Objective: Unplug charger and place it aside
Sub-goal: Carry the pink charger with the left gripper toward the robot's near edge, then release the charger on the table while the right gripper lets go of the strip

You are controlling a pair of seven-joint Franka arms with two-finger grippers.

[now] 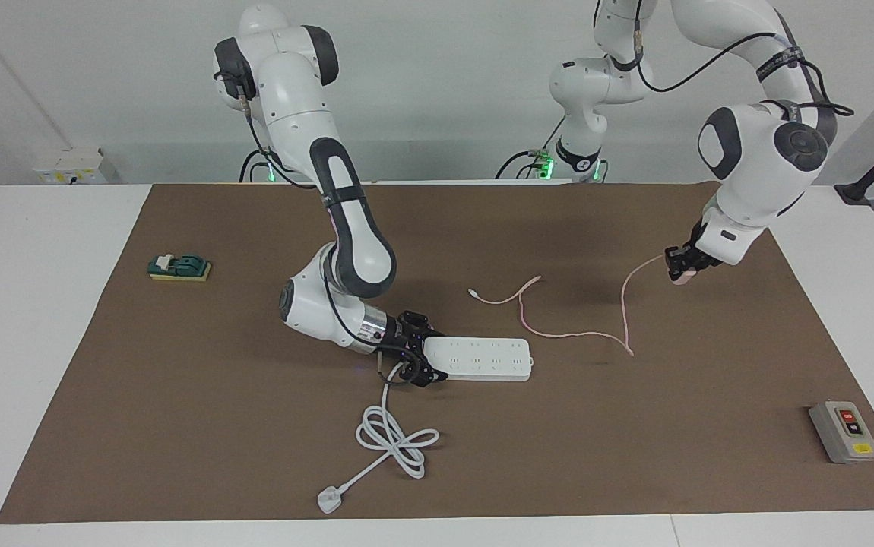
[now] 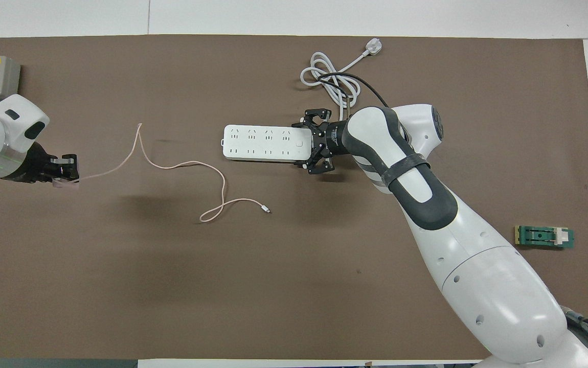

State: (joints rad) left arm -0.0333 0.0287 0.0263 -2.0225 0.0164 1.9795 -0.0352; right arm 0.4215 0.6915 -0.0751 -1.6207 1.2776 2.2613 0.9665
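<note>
Gripping the charger (image 1: 682, 278), the left gripper (image 1: 685, 267) is hanging in the air over the brown mat (image 1: 178, 425) toward the left arm's end of the table, its fingers closed on the small pink cube. The facing view is showing the cube clear of the mat, which the overhead view is not making plain; there the cube is showing only as a pale patch under the fingertips (image 2: 67, 174). The charger's thin pink cable (image 2: 181, 166) is trailing from the cube down to the mat and looping across it toward the power strip (image 1: 482, 358), its free end lying nearer to the robots than the strip and apart from it.

The right gripper (image 1: 416, 357) is opening around the cord end of the power strip, one finger on each long side, low on the mat. The overhead view is showing the strip's socket rows with nothing plugged in. The strip's thick white cord (image 1: 391, 437) is coiling farther from the robots, ending in a white plug (image 1: 328, 500).

A grey switch box (image 1: 843, 431) is sitting near the mat's corner at the left arm's end, and a green block (image 1: 179, 267) at the right arm's end.
</note>
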